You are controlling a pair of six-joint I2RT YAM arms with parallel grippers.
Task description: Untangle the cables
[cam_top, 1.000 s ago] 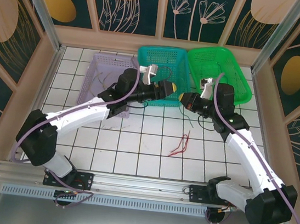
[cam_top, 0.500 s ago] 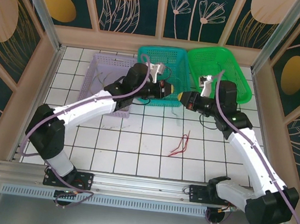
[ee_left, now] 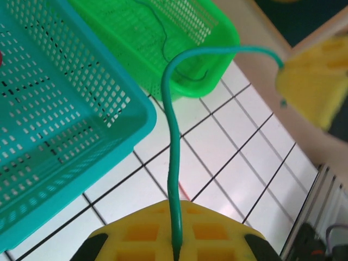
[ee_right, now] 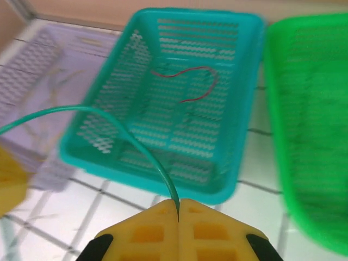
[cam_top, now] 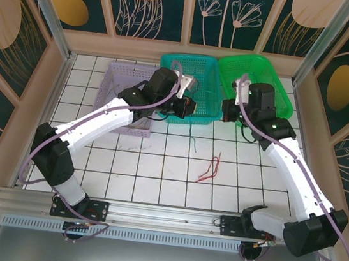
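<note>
Left wrist view: left gripper (ee_left: 175, 244) pressed together, pinching green cable (ee_left: 173, 157); cable arcs away to right gripper (ee_right: 178, 209) (also pinching it), long axis spanning claw to claw, above teal basket's near edge.

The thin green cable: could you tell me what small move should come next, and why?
Probably draw the left gripper and right gripper slightly apart: both are shut on the thin green cable, which bows slack between them.

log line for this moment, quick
left tool shut on green cable | right tool shut on same cable | red cable loose on tiles
</note>
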